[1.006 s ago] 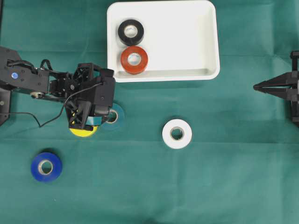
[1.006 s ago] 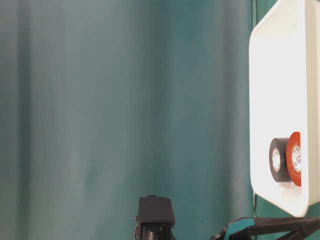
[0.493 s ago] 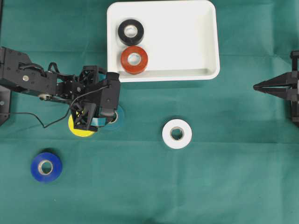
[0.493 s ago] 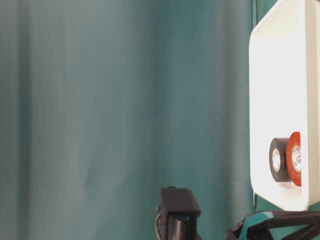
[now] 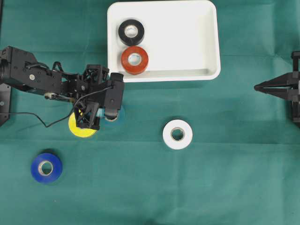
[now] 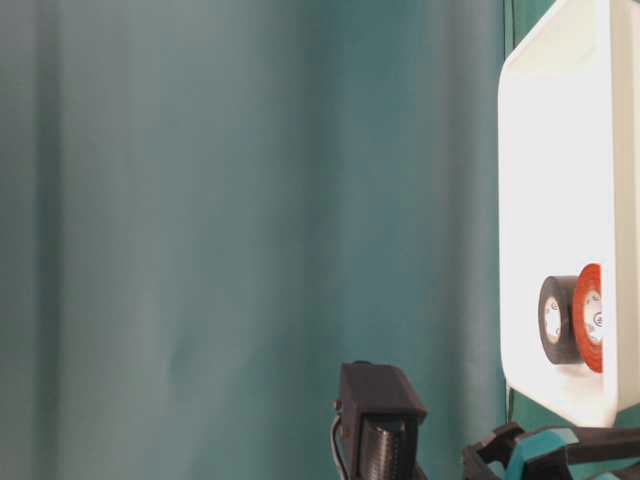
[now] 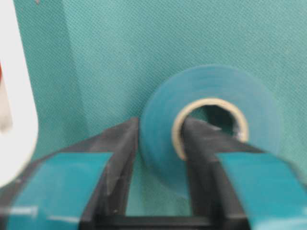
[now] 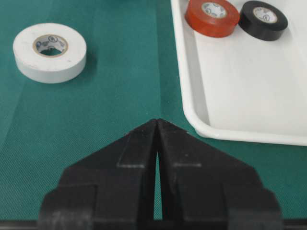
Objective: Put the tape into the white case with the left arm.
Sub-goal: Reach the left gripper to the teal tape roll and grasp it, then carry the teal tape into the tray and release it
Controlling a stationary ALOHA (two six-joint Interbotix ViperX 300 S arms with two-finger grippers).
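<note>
On the green cloth table (image 5: 211, 187), you have the left arm's teal-banded gripper (image 7: 160, 139) clenched on the wall of the teal tape roll (image 7: 211, 124), just below the shallow white plastic case (image 5: 206, 42), which already holds two rolls; lifting and dropping remain.

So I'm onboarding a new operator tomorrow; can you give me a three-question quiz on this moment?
1. True or false: the left gripper is shut on the teal tape roll, one finger through its core.
2. Which rolls lie in the white case? A) black and red B) white and blue C) yellow and teal
3. Fill in: the right gripper is ____.

Key: 1 true; 2 A; 3 shut
</note>
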